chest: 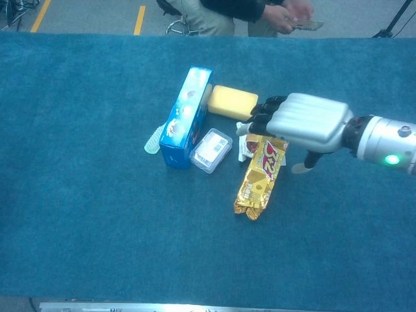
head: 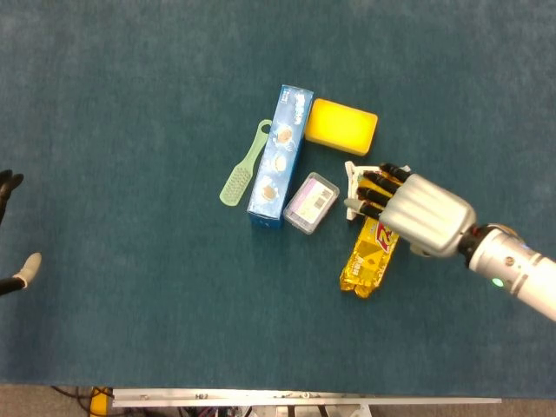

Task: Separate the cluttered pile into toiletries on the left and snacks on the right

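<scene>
The right hand (head: 415,211) hovered over the upper end of the crinkly gold snack bag (head: 369,261), fingers spread, holding nothing; contact could not be judged. The left hand (head: 13,230) sat at the pile's nine o'clock, barely visible, its state unclear. Sorting looked unstarted: the glossy blue box (head: 281,156), green brush (head: 244,165), yellow sponge (head: 343,126), clear case (head: 311,201) and small packet (head: 356,178) remained clustered together.
</scene>
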You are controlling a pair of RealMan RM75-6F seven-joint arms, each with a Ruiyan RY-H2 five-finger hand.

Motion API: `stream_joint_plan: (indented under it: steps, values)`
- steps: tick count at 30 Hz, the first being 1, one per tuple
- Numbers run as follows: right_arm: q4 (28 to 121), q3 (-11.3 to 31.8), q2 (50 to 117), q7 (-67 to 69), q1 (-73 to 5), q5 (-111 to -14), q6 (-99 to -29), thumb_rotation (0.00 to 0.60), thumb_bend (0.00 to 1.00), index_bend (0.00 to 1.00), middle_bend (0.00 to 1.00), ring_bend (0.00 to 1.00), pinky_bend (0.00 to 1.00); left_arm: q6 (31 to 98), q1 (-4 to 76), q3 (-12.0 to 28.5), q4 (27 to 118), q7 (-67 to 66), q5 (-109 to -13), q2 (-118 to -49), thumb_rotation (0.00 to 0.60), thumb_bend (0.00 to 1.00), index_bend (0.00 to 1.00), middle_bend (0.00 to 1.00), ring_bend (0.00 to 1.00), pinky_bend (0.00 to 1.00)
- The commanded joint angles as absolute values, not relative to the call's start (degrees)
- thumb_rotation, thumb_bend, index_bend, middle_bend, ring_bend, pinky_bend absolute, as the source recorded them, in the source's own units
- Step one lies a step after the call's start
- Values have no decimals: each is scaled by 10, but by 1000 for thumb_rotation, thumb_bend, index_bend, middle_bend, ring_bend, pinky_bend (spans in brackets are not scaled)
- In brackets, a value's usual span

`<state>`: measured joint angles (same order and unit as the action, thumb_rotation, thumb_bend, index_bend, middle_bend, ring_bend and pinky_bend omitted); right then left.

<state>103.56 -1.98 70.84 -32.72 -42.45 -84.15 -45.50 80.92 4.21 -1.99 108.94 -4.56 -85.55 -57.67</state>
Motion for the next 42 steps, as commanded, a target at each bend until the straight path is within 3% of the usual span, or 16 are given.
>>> stream_joint_plan:
  steps: [1,12,19,24,32,42]
  values:
    - [1032,-18,720,-349,-433,-829,-443,600,0,150,202,106,143,810,42,-20,1090,-43,-856,-575,600,264,83,77,38,85]
    - [1012,-21,746,-402,-446,-777,-422,600,0,158,203,106,143,812,37,-22,1089,-29,-858,-571,600,264,83,75,37,85]
    - [965,-20,781,-419,-444,-727,-430,600,0,360,292,187,152,815,35,-23,1088,-21,-861,-571,600,264,83,72,36,85]
    - [931,-14,800,-407,-437,-706,-449,600,0,438,343,301,260,816,34,-24,1087,-18,-862,-570,600,264,83,71,36,85]
    - [916,-8,785,-357,-416,-703,-484,600,0,457,355,352,340,811,35,-24,1085,-17,-861,-571,600,264,83,71,36,85]
    - [877,-6,754,-306,-388,-682,-506,600,0,457,355,353,348,798,42,-23,1085,-19,-861,-575,600,264,82,64,36,85]
